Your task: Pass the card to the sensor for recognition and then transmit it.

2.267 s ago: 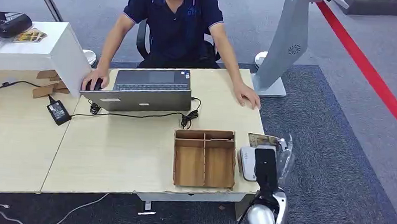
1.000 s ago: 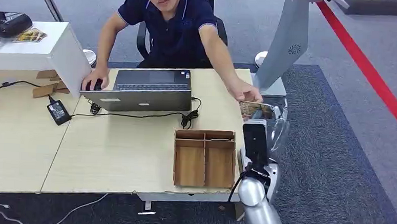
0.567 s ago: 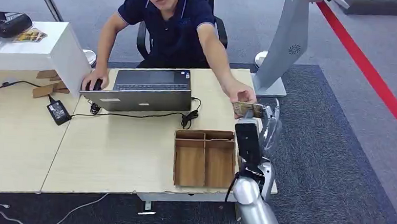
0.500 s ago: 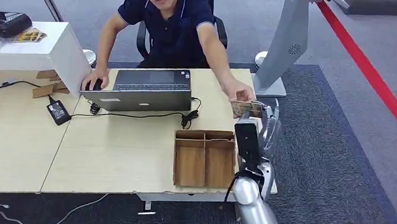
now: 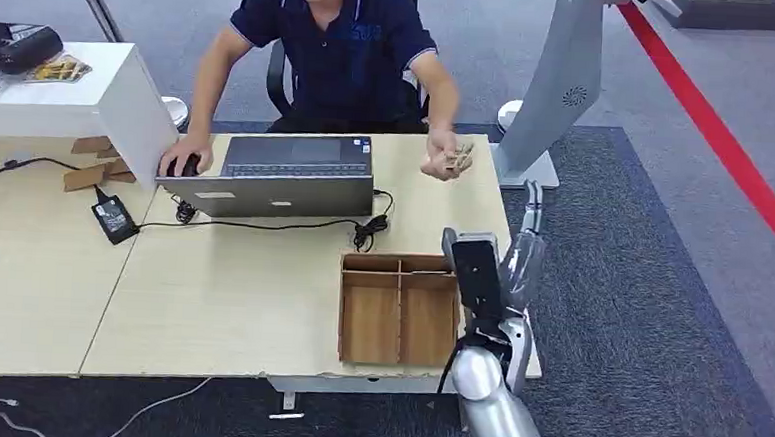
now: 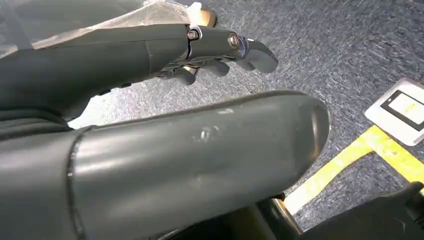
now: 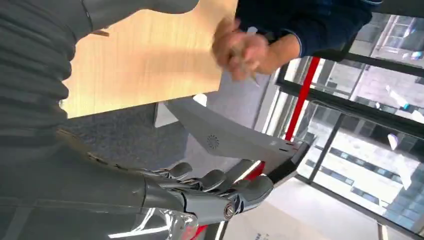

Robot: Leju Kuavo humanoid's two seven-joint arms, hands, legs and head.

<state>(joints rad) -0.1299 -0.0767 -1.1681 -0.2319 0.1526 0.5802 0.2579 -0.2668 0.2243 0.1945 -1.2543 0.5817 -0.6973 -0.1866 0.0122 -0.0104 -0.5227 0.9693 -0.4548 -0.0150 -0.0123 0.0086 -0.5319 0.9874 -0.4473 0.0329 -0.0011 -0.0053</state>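
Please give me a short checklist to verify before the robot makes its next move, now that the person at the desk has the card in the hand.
1. Card has left the robot: ok, the person's hand holds it above the table.
2. Right hand holds nothing: ok, its fingers are extended and apart, nothing between them.
3. Person's hand is apart from the right hand: ok, a visible gap lies between them.
4. Wooden tray lies undisturbed beside the right arm: ok, flat on the table.
5. Left hand holds nothing: ok, fingers loosely extended over the carpet.
6. Card was recognised by the sensor: cannot tell.
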